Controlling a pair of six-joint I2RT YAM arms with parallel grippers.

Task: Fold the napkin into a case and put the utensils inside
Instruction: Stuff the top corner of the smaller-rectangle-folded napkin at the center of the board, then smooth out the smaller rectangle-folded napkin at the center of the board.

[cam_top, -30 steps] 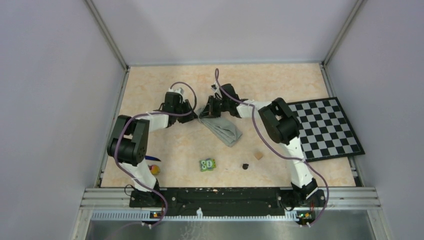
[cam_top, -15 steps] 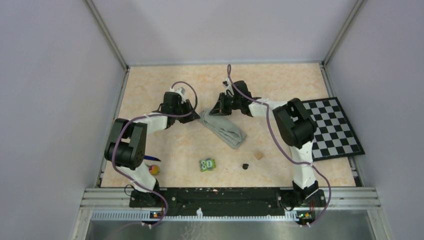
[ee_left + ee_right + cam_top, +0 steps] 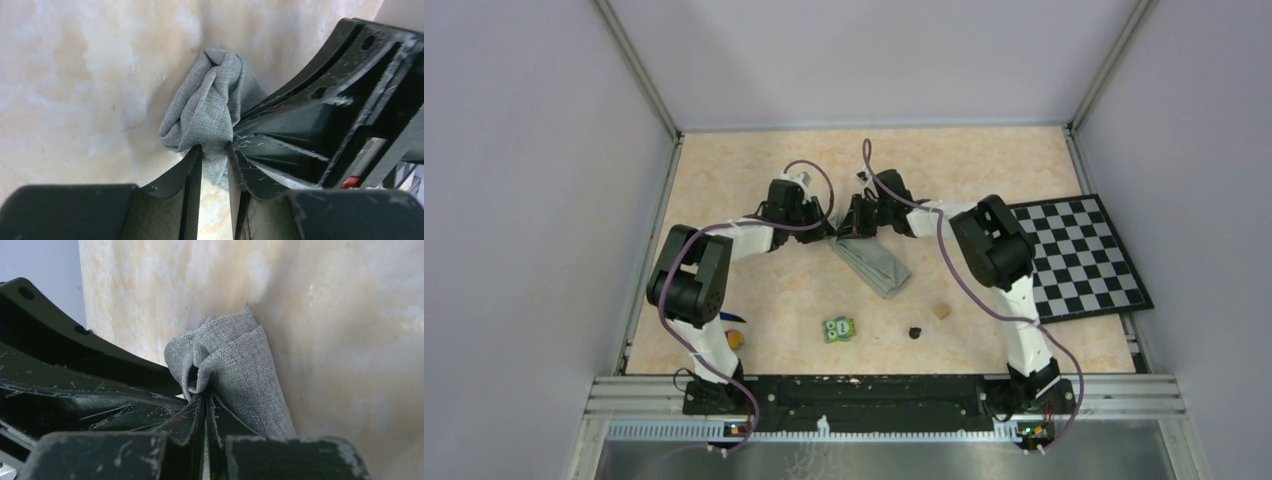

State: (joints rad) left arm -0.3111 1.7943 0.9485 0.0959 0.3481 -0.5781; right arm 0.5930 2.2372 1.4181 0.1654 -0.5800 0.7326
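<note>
Grey napkin [image 3: 879, 265] bunched (far end), pinched by right hand [image 3: 206, 399], left hand part open around it.

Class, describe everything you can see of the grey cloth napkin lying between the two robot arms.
The soft, plain grey cloth napkin is folded into a long narrow strip of several layers, lying slantwise on the beige marbled tabletop. Its weave shows no pattern. Its far end is bunched and creased, where the right gripper pinches a fold and the left gripper is part open around the cloth. Nothing else touches it.
</note>
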